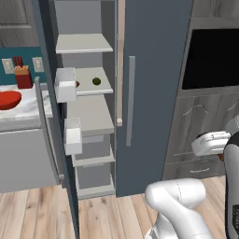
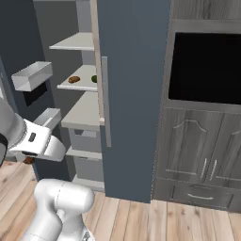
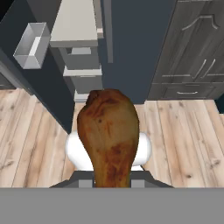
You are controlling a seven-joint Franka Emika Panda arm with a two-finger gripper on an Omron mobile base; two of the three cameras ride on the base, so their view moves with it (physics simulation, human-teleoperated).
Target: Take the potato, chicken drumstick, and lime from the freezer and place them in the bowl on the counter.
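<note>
It is a home kitchen: a tall slate-grey freezer (image 1: 154, 93) stands open with pale shelves (image 1: 84, 44), beside dark grey panelled cabinets (image 2: 202, 150), a white marbled bench (image 1: 21, 109) and a light wooden plank floor (image 3: 183, 140).

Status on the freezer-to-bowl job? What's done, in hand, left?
Done: none; nothing shows above the red bowl's rim. In hand: the chicken drumstick sits in the gripper, out of the freezer. Left: bowl it, then fetch the potato and lime, both on the shelf.
</note>
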